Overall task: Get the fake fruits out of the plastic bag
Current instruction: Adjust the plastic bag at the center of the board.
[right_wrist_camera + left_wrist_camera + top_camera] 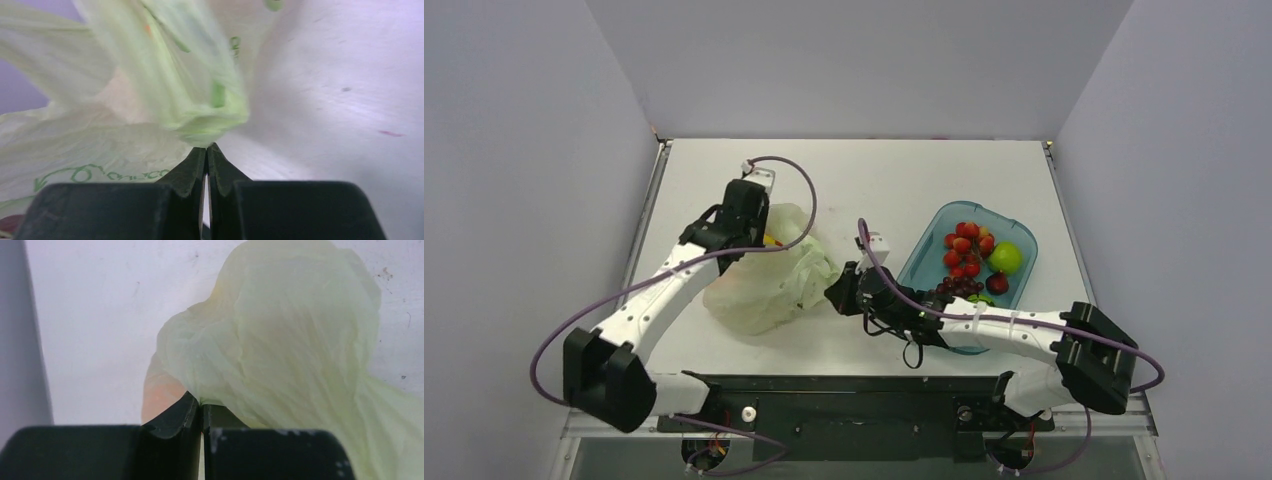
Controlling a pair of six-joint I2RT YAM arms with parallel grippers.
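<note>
The thin, crinkly, pale-green translucent plastic bag [769,282] lies on the white tabletop [874,180], just left of the blue plastic tray [924,242] that carries other toy fruits. The left gripper [201,406] has its jaws pressed together on a fold at the far side of the bag. The right gripper [207,150] pinches a bunched edge on the tray side. I judge they hold opposite sides so the mouth can be pulled open. An orange glow through the film is probably one of the fake fruits [161,392], not yet out.
</note>
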